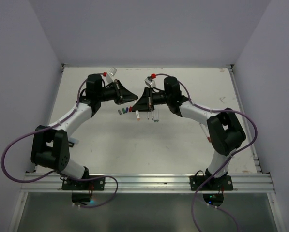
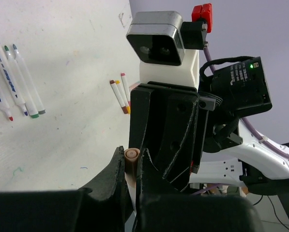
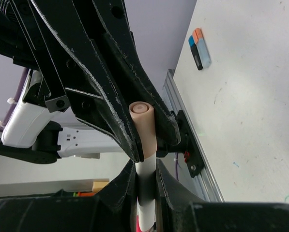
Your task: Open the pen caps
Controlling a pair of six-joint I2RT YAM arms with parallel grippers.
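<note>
1. The peach cap sits on the end of a white pen body; the pen is up in the air above the middle of the table, between the two hands; the round end face of the cap shows in both wrist views.
2. The left hand is pressed almost shut by the peach cap; the cap shows just beyond the tips of its two black fingers.
3. The right hand pinches the white pen body just below the cap; the two hands meet tip to tip, very near to one another.
4. The loose caps lie in a short row on the table, under the hands and a little nearer to the bases; green, blue and red can be told among them.
5. Just beside that row, to the right, the pale pens lie side by side on the table; their tips are red, blue and green.
6. Farther off lie three more pens, close together, with brown, yellow and red ends; they are well apart from the first group.
7. Near the table's edge, in the right wrist view, lie some short pieces with orange and blue ends, touching each other; whether they are caps I cannot tell.
</note>
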